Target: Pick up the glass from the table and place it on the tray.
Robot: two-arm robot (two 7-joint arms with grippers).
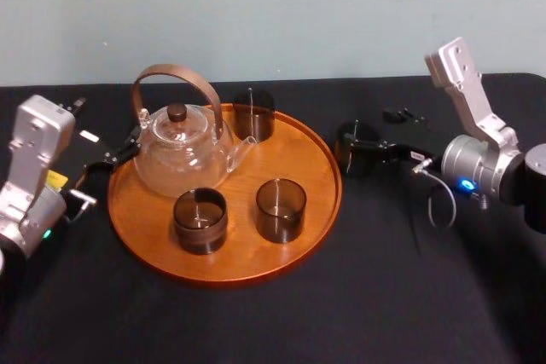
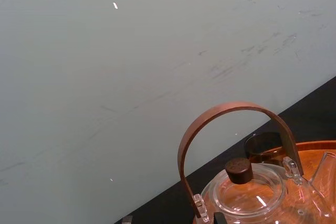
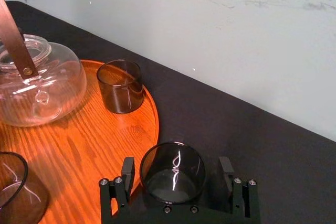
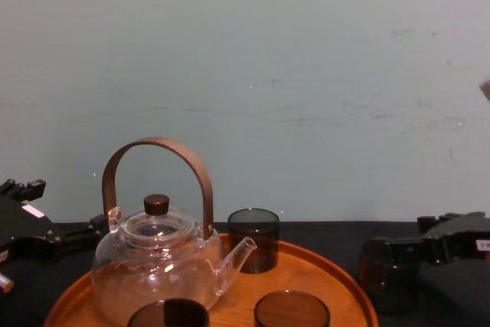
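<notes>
Checking head view: my right gripper (image 1: pixel 358 144) reaches in from the 3 o'clock side. The glass (image 1: pixel 350 153) stands on the table (image 1: pixel 384 296), just off the tray (image 1: pixel 243 257) rim, between its 2 and 3 o'clock. The tray carries a teapot (image 1: pixel 181 151) and three other glasses (image 1: pixel 281 209). My left gripper (image 1: pixel 115 158) sits parked at the tray's 9 o'clock, by the teapot.

Left wrist view: teapot handle (image 2: pixel 231 111) and lid knob (image 2: pixel 239 169), with one dark glass behind them on the tray.

Right wrist view: the glass (image 3: pixel 173 177) is upright between my two fingers (image 3: pixel 127 167), one on each side. The fingers are spread, with a thin gap at each side and no contact that I can see. The tray rim lies just beside the glass.

Chest view: the glass (image 4: pixel 389 277) stands on the black cloth at the tray's 3 o'clock, clear of the rim. My right gripper (image 4: pixel 394 249) is level with its upper part and not clamped on it.
</notes>
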